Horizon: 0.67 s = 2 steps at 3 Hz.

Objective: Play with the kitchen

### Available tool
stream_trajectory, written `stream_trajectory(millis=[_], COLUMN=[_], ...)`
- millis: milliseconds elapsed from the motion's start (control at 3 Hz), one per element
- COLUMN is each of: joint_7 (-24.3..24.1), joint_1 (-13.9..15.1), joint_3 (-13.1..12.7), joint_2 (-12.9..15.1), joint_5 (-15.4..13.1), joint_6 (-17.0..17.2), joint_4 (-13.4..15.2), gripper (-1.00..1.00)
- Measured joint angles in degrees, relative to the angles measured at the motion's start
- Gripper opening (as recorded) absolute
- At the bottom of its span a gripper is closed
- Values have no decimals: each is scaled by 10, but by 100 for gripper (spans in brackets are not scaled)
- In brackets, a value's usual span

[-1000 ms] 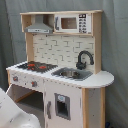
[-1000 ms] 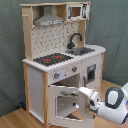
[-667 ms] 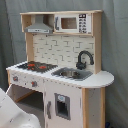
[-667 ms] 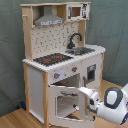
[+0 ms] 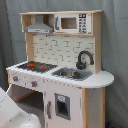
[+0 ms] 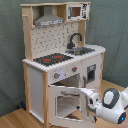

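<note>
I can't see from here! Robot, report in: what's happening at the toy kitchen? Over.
Gripper at the oven door, not gripping. Kitchen upright, oven door swung open in the second exterior view. Nothing blocking the door. Over.

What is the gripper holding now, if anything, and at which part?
Nothing. In the second exterior view the gripper is at the right edge of the kitchen's opened oven door, but it does not grip that edge.
</note>
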<state>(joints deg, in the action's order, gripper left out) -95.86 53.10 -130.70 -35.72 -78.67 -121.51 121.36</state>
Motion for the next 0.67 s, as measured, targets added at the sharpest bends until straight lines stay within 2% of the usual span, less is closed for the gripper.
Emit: stream_trajectory(millis=[333,667], joint_7=[-5,-1], joint_1=[24,24], joint_3=[25,59], joint_2=[3,9], joint_5=[23,24], joint_6=[1,13], joint_4=[42,87], gripper=[100,100])
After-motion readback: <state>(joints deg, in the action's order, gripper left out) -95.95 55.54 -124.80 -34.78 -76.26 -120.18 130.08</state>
